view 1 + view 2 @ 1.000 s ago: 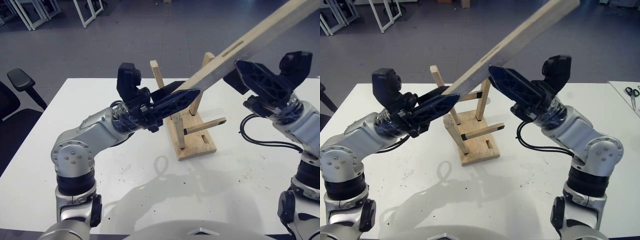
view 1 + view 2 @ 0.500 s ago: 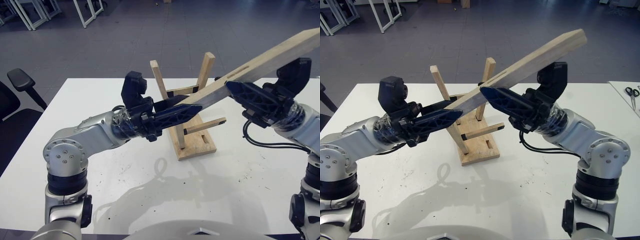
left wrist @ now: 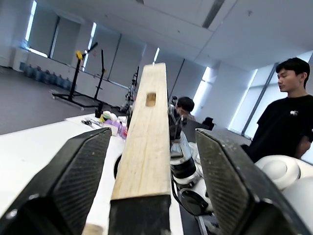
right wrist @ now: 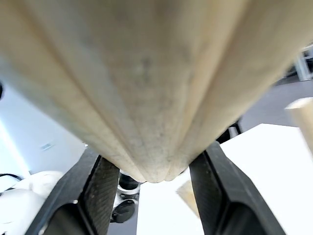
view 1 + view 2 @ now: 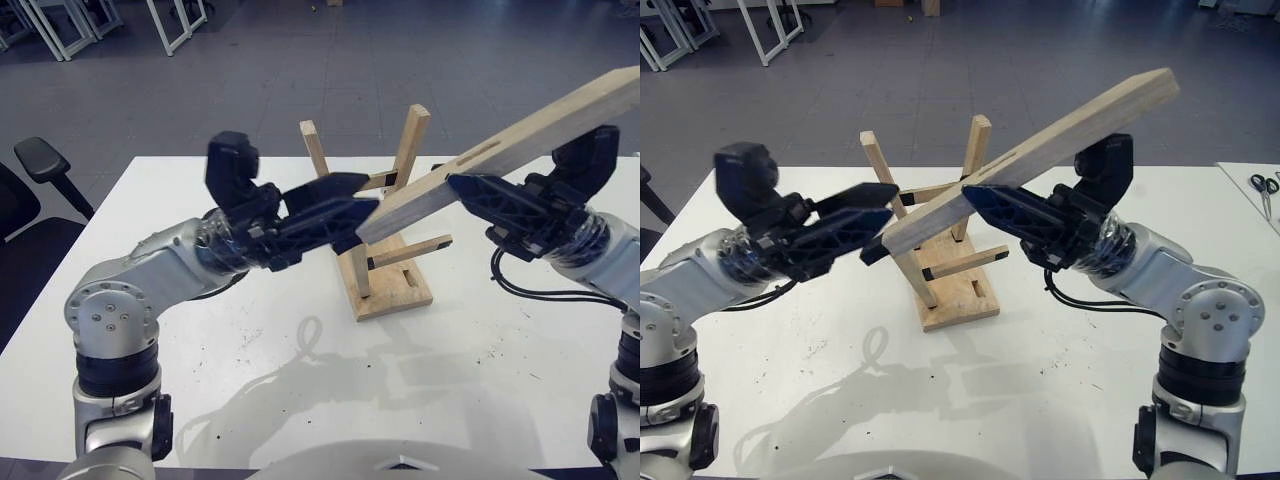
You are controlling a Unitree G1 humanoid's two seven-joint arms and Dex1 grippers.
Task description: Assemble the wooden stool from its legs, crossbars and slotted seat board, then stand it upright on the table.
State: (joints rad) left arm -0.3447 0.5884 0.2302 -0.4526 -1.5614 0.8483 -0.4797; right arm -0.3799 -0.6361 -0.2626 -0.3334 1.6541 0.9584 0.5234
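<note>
White table, near to far: left gripper, fingers apart, flanking the dark lower end of the slotted leg, slot plain in left wrist view; right gripper clamped mid-leg, pads either side, leg rising toward the far right corner; leg-and-crossbar frame mid-table toward the far edge.

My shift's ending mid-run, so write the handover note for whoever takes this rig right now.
Left gripper: open, fingers either side of the lower end of a stool leg.
Right gripper: shut on the stool leg, held tilted over the frame.
Frame: legs and crossbars standing in a base board on the table.
Done: frame partly built.
Left: fit the stool leg, stand the stool upright.
</note>
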